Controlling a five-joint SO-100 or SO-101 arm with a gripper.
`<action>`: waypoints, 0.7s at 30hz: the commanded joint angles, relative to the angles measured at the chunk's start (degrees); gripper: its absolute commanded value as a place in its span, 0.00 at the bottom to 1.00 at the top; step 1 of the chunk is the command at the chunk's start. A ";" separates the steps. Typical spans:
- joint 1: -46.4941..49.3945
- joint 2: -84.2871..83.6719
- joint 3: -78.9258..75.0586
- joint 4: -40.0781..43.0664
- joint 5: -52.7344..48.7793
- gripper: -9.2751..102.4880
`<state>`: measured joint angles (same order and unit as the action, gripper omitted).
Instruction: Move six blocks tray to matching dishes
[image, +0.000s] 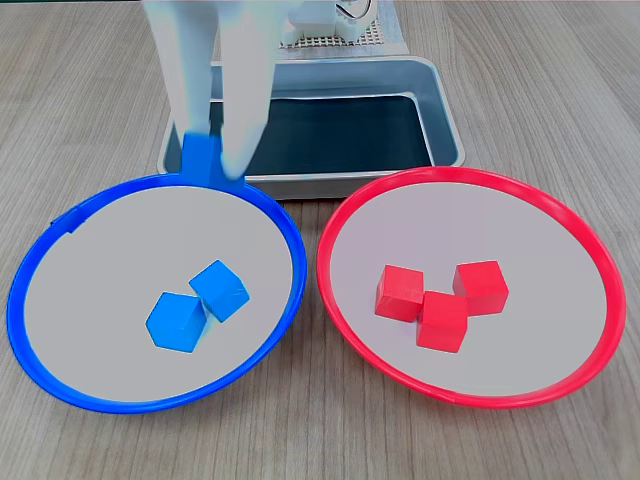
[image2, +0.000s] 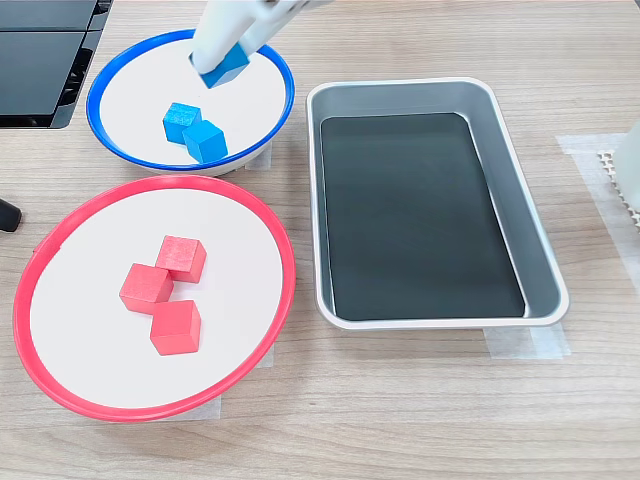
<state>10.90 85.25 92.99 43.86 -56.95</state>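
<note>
My white gripper (image: 212, 160) (image2: 221, 70) is shut on a blue block (image: 203, 158) (image2: 226, 68), held over the far rim of the blue-rimmed dish (image: 60, 225) (image2: 120, 75). Two more blue blocks (image: 197, 304) (image2: 193, 130) lie together near that dish's middle. Three red blocks (image: 442, 298) (image2: 163, 290) sit clustered in the red-rimmed dish (image: 560, 215) (image2: 250, 215). The silver tray (image: 440, 100) (image2: 500, 140) with its black bottom holds no blocks.
The white mesh robot base (image: 340, 30) stands behind the tray. A black device (image2: 45, 60) lies beside the blue dish. Wooden tabletop (image: 320, 440) stretches in front of both dishes.
</note>
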 joint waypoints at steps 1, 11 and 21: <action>1.23 -4.13 -0.44 -10.72 1.05 0.08; 3.96 -7.65 2.55 -18.81 -1.85 0.31; -2.90 31.29 33.49 -26.63 42.98 0.10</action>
<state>10.63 105.64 120.50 13.62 -26.63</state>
